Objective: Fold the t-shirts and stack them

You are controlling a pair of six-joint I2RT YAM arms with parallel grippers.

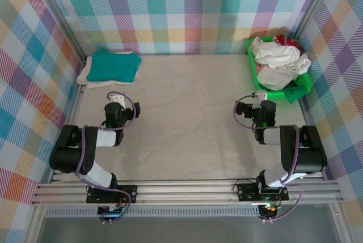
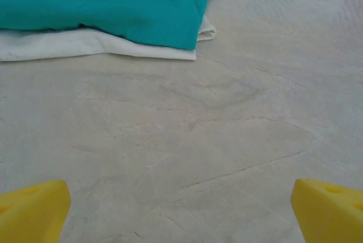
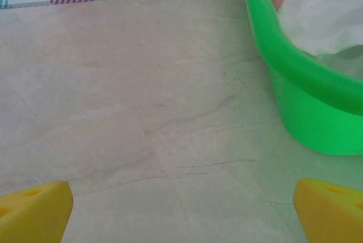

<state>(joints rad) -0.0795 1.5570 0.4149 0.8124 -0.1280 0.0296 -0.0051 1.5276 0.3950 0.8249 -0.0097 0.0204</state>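
Beige counter (image 1: 187, 118): teal folded t-shirt (image 1: 116, 64) atop cream one (image 2: 85, 45), far-left; crumpled white t-shirts (image 1: 278, 56) in green plastic basket (image 1: 302, 87), far-right. Both spread, empty: left claw (image 2: 181, 212), right claw (image 3: 181, 212). Advise pinching one top layer, lifting clear.

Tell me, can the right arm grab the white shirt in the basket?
Probably yes. The white shirt lies on top in the green basket, just ahead of the right arm, whose jaws stand open.
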